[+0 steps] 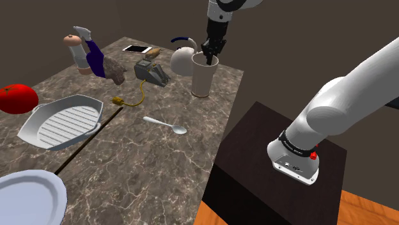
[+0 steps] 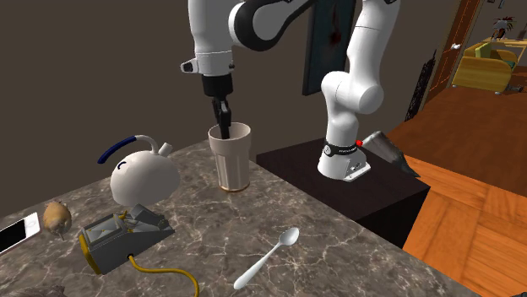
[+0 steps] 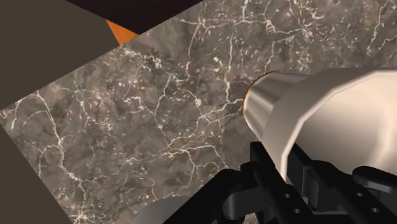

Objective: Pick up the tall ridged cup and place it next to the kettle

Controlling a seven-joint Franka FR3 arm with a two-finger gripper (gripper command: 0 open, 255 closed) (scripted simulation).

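Cream-coloured, the tall cup [image 2: 231, 160] stands upright on the marble table [image 2: 338, 245], just beside the kettle [image 2: 143, 177]. At its rim, the gripper [image 2: 225, 128] dips one finger inside, seemingly pinching the cup's wall between both.

We see the white arm [image 1: 345, 108] stand on its base [image 1: 295, 160] at the shoulder view's lower right, run out past the top edge, and show again near the middle with its forearm almost vertical. In the second exterior view the upper link [image 2: 359, 51] climbs from the base, the arm bends over at the top, and the wrist [image 2: 211, 34] hangs straight down. The black gripper [image 2: 224, 126] points downward. Its fingers [image 1: 208, 56] are drawn close together, pinching the rim of the tall cup [image 2: 230, 164] (one finger inside the wall and one outside, as far as we can judge). In the wrist view they straddle that wall.
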